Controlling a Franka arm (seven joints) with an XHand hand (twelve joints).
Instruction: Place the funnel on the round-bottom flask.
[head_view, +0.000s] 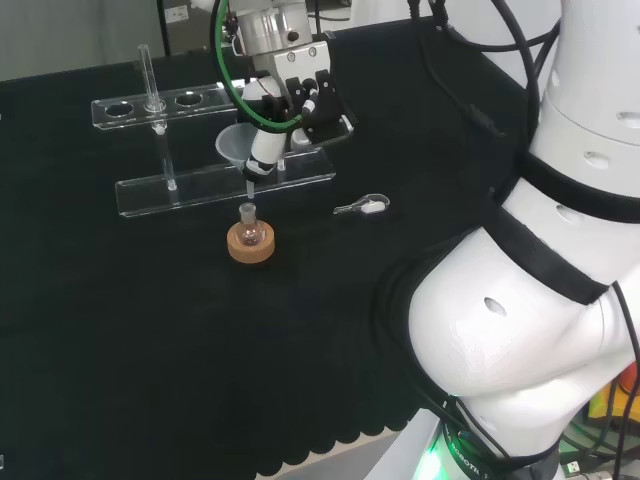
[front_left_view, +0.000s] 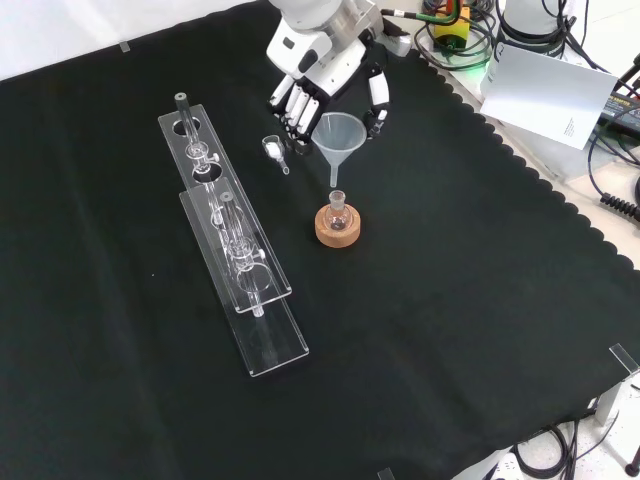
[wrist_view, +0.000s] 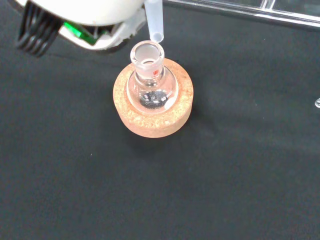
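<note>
A small clear round-bottom flask (front_left_view: 338, 207) stands upright on a cork ring (front_left_view: 338, 227) near the middle of the cloth. The hand (front_left_view: 325, 85) holds a translucent funnel (front_left_view: 340, 137) with fingers and thumb curled round its cone. The funnel's stem hangs just above the flask's neck. In the wrist view the stem tip (wrist_view: 155, 22) sits right at the rim of the flask's mouth (wrist_view: 147, 52), slightly off centre. The head view has the hand (head_view: 300, 95) with the funnel (head_view: 236, 147) above the flask (head_view: 249, 226) and cork ring (head_view: 250, 246).
A long clear rack (front_left_view: 232, 240) holding glass tubes lies left of the flask in the front view. A small clear stopper-like piece (front_left_view: 275, 150) rests on the cloth beside the hand. Papers and cables (front_left_view: 550, 85) sit beyond the cloth's scalloped edge.
</note>
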